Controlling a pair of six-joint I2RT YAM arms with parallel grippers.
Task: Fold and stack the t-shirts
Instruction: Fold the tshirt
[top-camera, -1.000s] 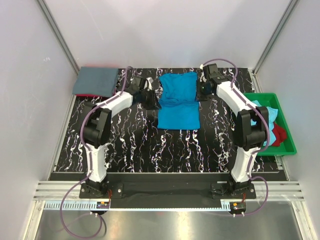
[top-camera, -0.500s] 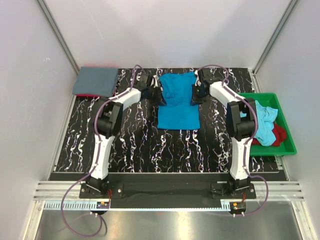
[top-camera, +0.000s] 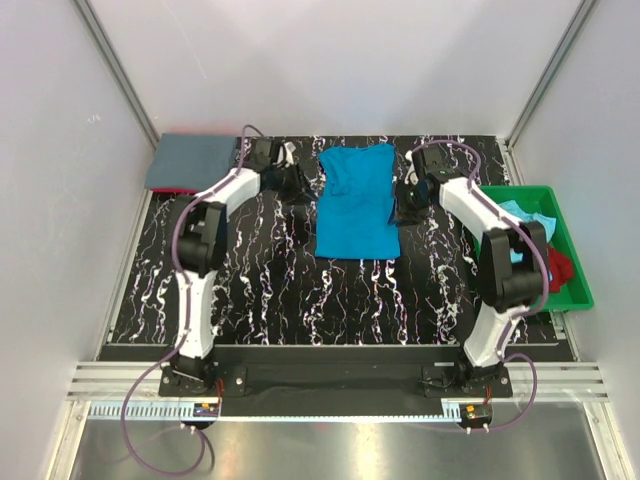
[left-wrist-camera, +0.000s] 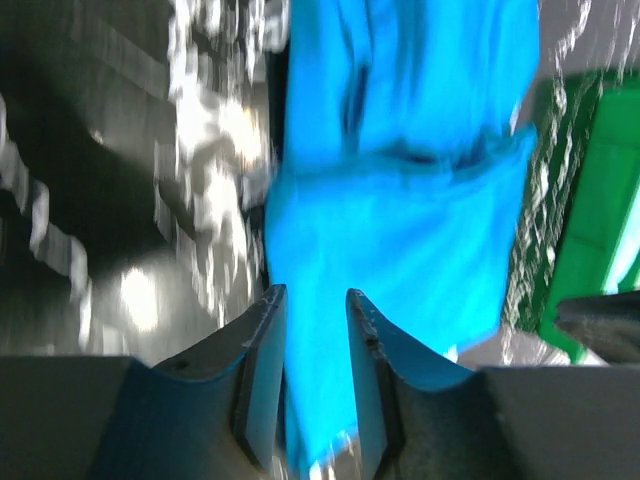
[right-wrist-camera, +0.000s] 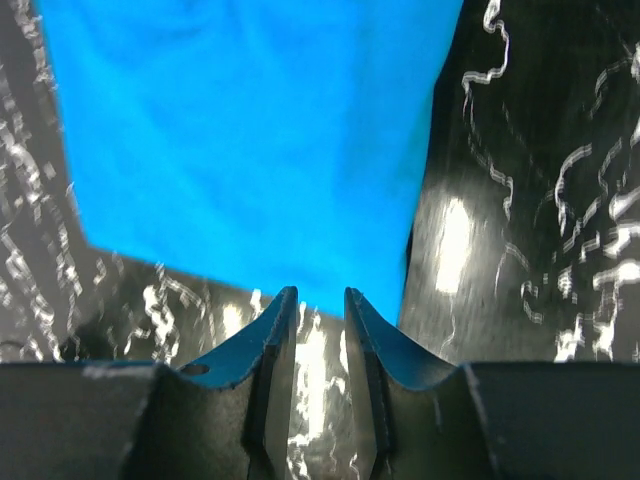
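Left tool (left-wrist-camera: 313, 292) blurred — turquoise shirt (left-wrist-camera: 400, 230) behind its gap

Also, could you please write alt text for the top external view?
A bright turquoise t-shirt lies at the centre of a black marbled table, with the left gripper and right gripper flanking it. A folded grey t-shirt sits in the far-left corner; a green tray holding more shirts is at the right edge.

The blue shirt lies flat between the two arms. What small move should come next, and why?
Probably move the left pincer and the right pincer to the near corners of the turquoise t-shirt. It lies flat and long, the pincers stand at its two sides, and it is not yet folded in half.
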